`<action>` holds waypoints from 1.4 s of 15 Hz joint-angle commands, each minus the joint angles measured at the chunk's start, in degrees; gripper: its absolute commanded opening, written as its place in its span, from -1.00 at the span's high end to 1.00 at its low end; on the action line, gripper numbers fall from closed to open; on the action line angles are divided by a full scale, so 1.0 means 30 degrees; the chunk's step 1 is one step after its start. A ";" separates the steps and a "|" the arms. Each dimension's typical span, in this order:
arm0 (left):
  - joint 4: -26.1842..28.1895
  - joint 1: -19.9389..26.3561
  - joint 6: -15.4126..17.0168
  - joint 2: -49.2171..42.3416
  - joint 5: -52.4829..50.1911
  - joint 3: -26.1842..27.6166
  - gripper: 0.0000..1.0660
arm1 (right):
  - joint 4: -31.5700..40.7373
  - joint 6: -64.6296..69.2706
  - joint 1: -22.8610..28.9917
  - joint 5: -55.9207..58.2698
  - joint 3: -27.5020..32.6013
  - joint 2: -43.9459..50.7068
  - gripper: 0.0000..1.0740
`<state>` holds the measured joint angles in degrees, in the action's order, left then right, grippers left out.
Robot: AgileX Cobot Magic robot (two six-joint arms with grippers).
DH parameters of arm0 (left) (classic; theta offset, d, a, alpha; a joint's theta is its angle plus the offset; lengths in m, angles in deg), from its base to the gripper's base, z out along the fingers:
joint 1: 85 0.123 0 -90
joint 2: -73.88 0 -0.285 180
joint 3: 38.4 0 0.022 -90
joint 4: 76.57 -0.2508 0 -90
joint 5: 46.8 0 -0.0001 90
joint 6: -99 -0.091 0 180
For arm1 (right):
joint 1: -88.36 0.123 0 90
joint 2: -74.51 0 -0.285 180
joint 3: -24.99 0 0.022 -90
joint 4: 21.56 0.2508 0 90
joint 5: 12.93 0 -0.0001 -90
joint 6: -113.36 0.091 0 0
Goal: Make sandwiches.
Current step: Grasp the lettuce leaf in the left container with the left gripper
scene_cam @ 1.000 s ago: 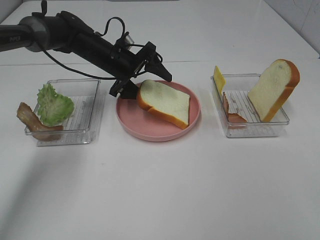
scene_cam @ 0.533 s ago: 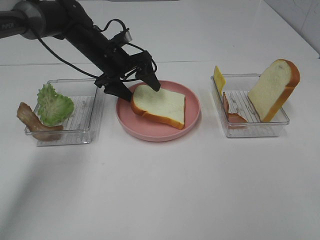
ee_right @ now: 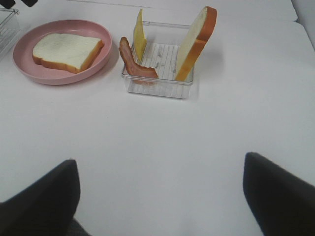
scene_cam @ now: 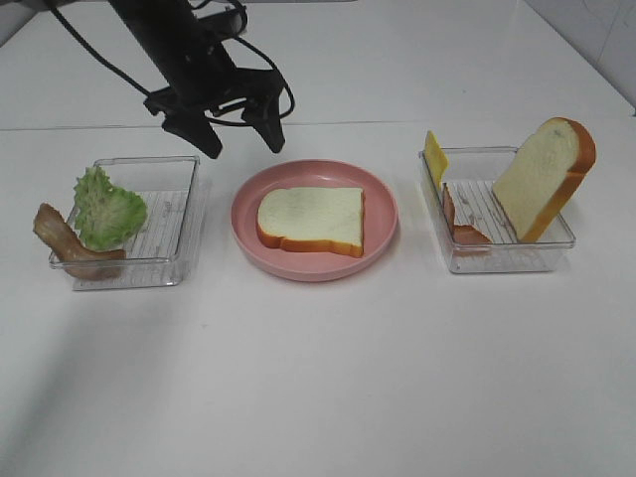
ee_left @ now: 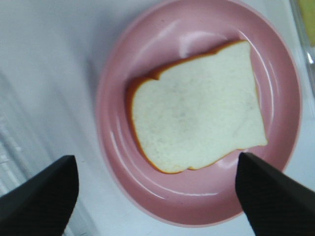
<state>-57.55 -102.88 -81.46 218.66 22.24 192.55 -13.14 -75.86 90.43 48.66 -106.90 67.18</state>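
A slice of bread (scene_cam: 311, 221) lies flat on the pink plate (scene_cam: 383, 189) in the middle of the table; it also shows in the left wrist view (ee_left: 197, 110) and the right wrist view (ee_right: 66, 51). My left gripper (scene_cam: 239, 137) is open and empty, raised above the plate's far left edge. The right tray (scene_cam: 556, 248) holds a second bread slice (scene_cam: 542, 177) standing on edge, a yellow cheese slice (scene_cam: 435, 154) and bacon (scene_cam: 461, 227). The left tray (scene_cam: 189, 194) holds lettuce (scene_cam: 107, 209) and a piece of meat (scene_cam: 62, 242). My right gripper (ee_right: 157, 191) is open over bare table, out of the exterior high view.
The white table (scene_cam: 318, 378) stretches in front of the plate and trays. The left arm and its cables (scene_cam: 179, 50) reach in from the far left, above the left tray's far side.
My left gripper let go of the bread slice, which now lies flat on the plate. The gripper rose and drew back to the far left.
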 commanded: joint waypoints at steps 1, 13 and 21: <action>-0.2139 0.0000 0.1375 -0.0821 0.1604 0.0917 -0.54 | -0.0095 -0.0076 -0.0019 -0.0172 0.0019 0.0172 -0.58; -0.5768 0.2406 0.2846 -0.5825 0.1604 -0.3457 -0.43 | -0.0057 -0.0076 -0.0019 -0.0172 0.0019 0.0172 -0.58; -0.7028 0.4011 0.2846 -0.5959 0.1490 -0.8155 -0.43 | -0.0057 -0.0076 -0.0019 -0.0172 0.0019 0.0172 -0.58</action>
<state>-77.89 -90.85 -73.32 200.56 23.33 168.66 -13.08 -75.86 90.43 48.66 -106.90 67.18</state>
